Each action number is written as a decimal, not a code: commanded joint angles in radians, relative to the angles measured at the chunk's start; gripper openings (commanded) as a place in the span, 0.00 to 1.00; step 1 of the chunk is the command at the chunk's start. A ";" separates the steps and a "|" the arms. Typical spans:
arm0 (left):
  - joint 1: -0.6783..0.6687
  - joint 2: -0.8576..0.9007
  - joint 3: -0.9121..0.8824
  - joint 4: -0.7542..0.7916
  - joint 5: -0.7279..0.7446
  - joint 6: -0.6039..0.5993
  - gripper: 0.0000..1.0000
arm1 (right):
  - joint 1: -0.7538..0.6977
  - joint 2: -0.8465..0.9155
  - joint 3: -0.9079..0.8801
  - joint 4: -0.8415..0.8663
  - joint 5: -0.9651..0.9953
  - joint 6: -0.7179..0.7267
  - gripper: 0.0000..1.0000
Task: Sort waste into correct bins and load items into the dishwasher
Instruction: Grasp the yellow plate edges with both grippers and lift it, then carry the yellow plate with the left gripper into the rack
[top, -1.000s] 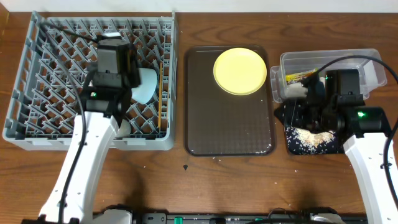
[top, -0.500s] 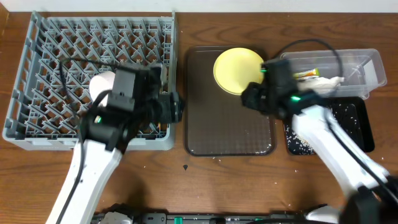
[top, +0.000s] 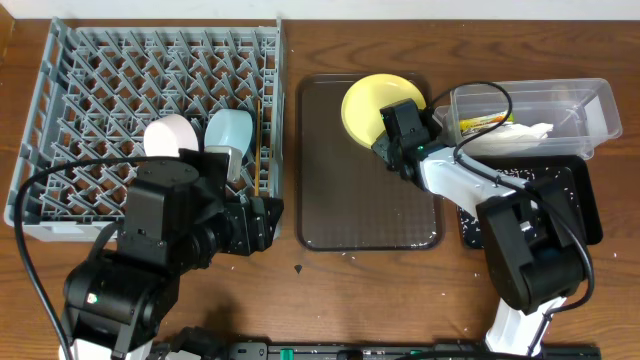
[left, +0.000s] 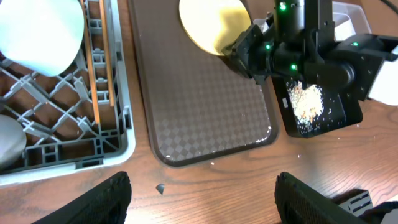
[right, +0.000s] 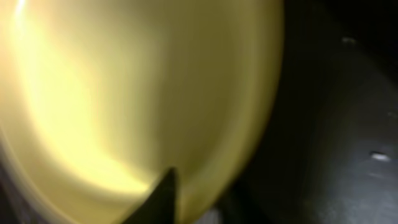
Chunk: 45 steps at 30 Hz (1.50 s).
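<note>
**Overhead.** The brown tray lies mid-table. The plate sits at its far end, a little right of its middle, with one edge raised. The right gripper is clamped on the plate's rim, on the side nearer the tray's middle.

Left of the tray stands the rack. It holds a white bowl, a blue bowl and the chopsticks. The chopsticks are closest to the tray and lie along the rack's wall on that side. The left gripper hangs over the rack's near corner, just left of the tray, its jaws apart and holding nothing.

Right of the tray's far end is the tub, with the wrapper and the napkin inside. The black tray lies right of the brown tray's near half, partly hidden by the right arm.

**Left wrist.** The left gripper is spread wide over bare table, off the brown tray's near edge. The plate is at the tray's far end, with the right gripper closed on its rim above the tray. The rice is heaped in the black tray, just right of the brown one. To the left are the rack, the chopsticks and the blue bowl.

**Right wrist.** The view is blurred. The plate fills most of it, one dark finger crosses its lower rim, and the brown tray shows dark at the right.
</note>
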 joint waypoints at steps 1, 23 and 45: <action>-0.002 -0.001 0.013 -0.018 -0.003 -0.001 0.75 | -0.008 0.041 -0.003 -0.076 -0.022 0.047 0.01; 0.000 0.145 0.013 0.140 0.150 -0.001 0.98 | -0.285 -0.545 -0.003 -0.359 -0.814 -0.995 0.01; -0.001 0.280 0.013 0.274 0.446 0.007 0.08 | -0.230 -0.690 -0.003 -0.428 -0.994 -1.151 0.01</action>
